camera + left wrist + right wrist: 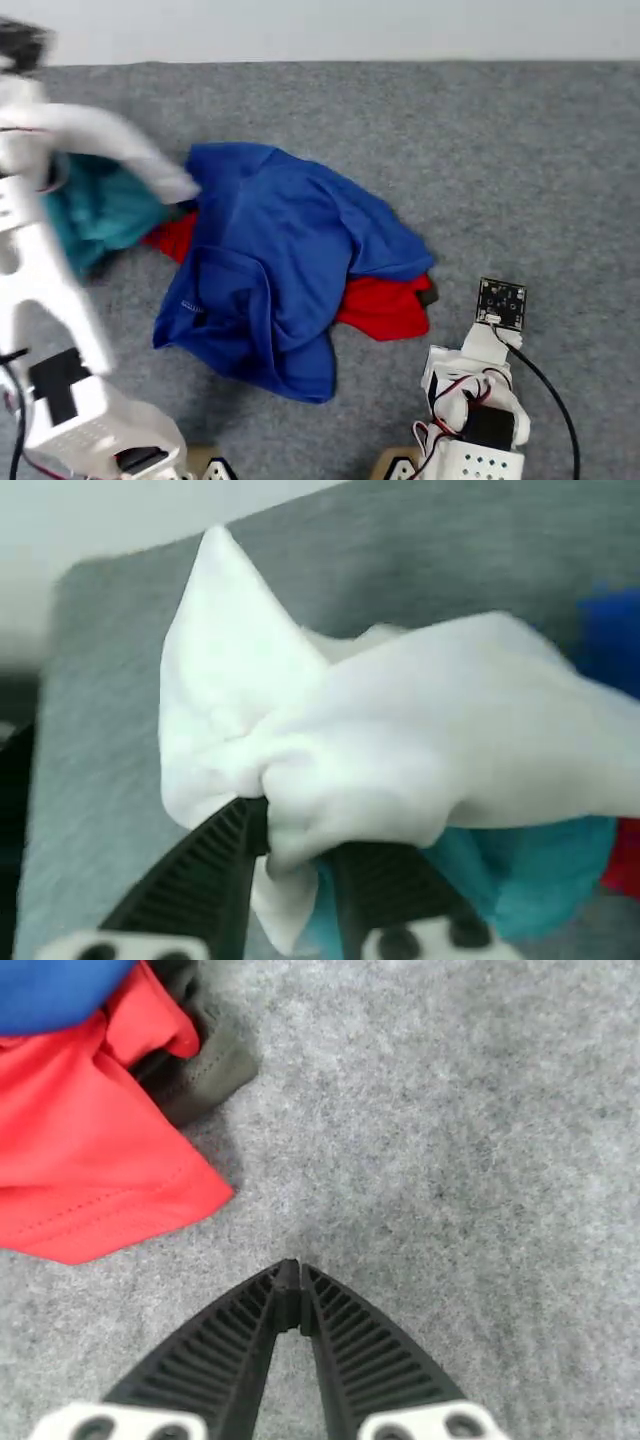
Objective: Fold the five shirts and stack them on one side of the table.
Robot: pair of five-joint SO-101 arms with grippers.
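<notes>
My left end effector (293,842) grips the white shirt (380,750), held above the teal shirt (100,210), I think to separate it for folding. The right end effector (290,1290) is closed and empty over the tabletop (520,160), beside the red shirt (90,1160).

The counter (540,150) is covered in a grey, nubbly carpet-type fabric, kinda felt-like up close. Past its far edge there's just a plain pale wall (350,30). Lighting's soft and even, with only faint shadows. The left wrist view catches a dark patch (12,780) off the counter's side, can't tell what it is.
</notes>
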